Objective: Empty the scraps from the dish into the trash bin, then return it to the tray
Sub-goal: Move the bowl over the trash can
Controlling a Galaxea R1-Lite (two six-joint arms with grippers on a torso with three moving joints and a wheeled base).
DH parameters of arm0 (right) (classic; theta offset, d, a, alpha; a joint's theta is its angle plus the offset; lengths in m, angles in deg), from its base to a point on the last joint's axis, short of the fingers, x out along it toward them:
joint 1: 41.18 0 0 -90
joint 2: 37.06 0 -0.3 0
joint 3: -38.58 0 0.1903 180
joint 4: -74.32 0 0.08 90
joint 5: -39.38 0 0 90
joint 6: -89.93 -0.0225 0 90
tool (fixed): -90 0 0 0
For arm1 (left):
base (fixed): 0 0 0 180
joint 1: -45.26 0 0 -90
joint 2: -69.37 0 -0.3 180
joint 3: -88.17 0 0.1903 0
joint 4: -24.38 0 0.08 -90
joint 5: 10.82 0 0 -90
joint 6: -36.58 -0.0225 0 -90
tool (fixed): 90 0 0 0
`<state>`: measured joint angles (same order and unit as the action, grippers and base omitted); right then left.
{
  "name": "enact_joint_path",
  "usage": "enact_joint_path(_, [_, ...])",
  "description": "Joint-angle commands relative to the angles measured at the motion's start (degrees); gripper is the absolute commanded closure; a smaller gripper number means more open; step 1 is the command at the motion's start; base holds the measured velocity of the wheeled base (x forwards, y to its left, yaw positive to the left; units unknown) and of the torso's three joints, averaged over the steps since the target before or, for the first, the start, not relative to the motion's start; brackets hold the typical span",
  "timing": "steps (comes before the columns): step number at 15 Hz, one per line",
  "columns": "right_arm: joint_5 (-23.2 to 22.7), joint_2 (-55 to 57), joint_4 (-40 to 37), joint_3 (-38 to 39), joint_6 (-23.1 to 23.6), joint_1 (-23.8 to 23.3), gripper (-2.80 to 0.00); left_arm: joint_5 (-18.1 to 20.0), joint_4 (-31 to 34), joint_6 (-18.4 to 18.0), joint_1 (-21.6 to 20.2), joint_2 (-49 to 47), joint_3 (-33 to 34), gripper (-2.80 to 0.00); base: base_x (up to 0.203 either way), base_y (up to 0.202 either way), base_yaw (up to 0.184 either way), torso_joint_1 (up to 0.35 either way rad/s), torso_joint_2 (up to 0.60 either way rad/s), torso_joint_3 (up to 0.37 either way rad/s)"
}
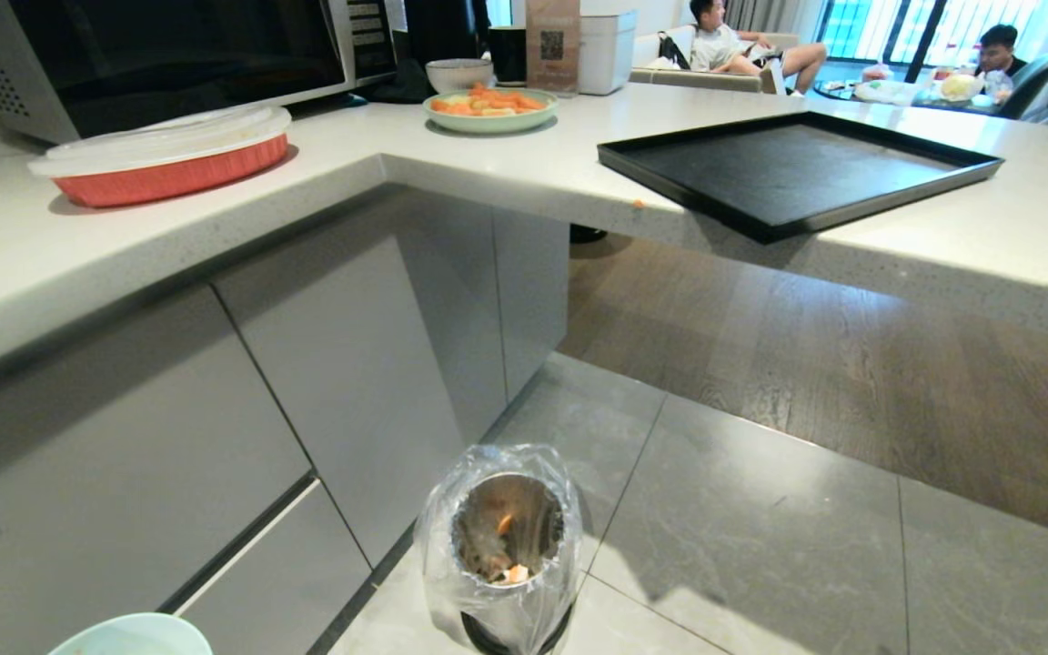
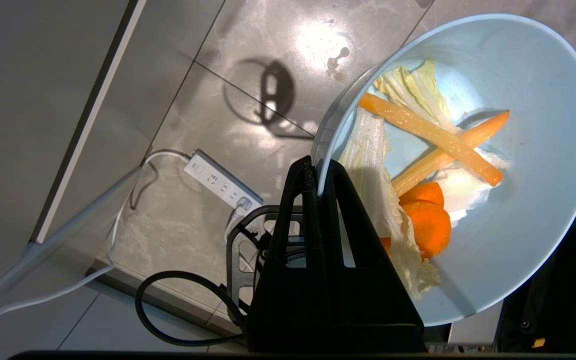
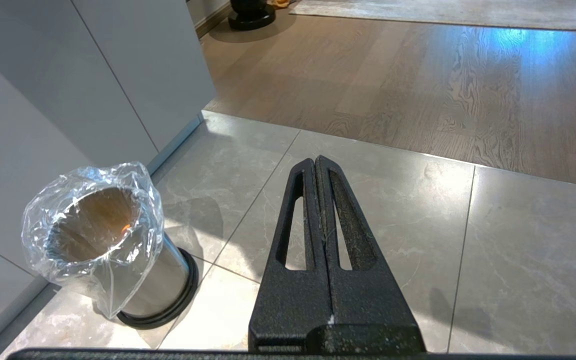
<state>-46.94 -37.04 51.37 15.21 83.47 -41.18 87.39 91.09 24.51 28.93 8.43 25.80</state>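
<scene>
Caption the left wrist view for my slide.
Left gripper pinches the pale-blue dish's rim, scraps inside.

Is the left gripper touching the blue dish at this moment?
Touching. The left wrist view shows the left gripper shut on the rim of the dish, one finger inside and one outside, scraps still in it.

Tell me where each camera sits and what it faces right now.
Head: high, looking down past the counter and tray at the trash bin; no arm shows, only the dish rim.
Left wrist: behind the left gripper, shut on the dish holding scraps.
Right wrist: behind the shut right gripper, facing floor.
Shared: bin in head and right wrist.
</scene>
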Motion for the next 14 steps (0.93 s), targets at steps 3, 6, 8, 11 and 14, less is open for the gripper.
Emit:
enact_joint_path(3, [0.01, 0.06, 0.02, 0.00, -0.04, 0.00, 0.00, 0.06, 0.24, -0.06, -0.10, -0.14, 0.06, 0.00, 0.000, 0.000, 0.000, 0.000, 0.00, 0.000])
enact_joint_path(6, [0.01, 0.06, 0.02, 0.00, -0.04, 0.00, 0.00, 0.06, 0.24, -0.06, -0.10, -0.23, 0.06, 0.00, 0.000, 0.000, 0.000, 0.000, 0.00, 0.000])
enact_joint_path(8, [0.01, 0.06, 0.02, 0.00, -0.04, 0.00, 0.00, 0.15, 0.24, -0.15, -0.10, -0.32, 0.06, 0.00, 0.000, 0.000, 0.000, 0.000, 0.00, 0.000])
enact_joint_path(11, [0.01, 0.02, 0.02, 0.00, -0.04, 0.00, 0.00, 0.15, 0.29, -0.15, -0.19, -0.27, 0.24, 0.00, 0.000, 0.000, 0.000, 0.000, 0.00, 0.000])
enact_joint_path(14, [0.01, 0.06, 0.02, 0.00, -0.04, 0.00, 0.00, 0.09, 0.24, -0.24, -0.28, -0.23, 0.77, 0.00, -0.001, -0.030, -0.007, -0.001, 0.00, 0.002])
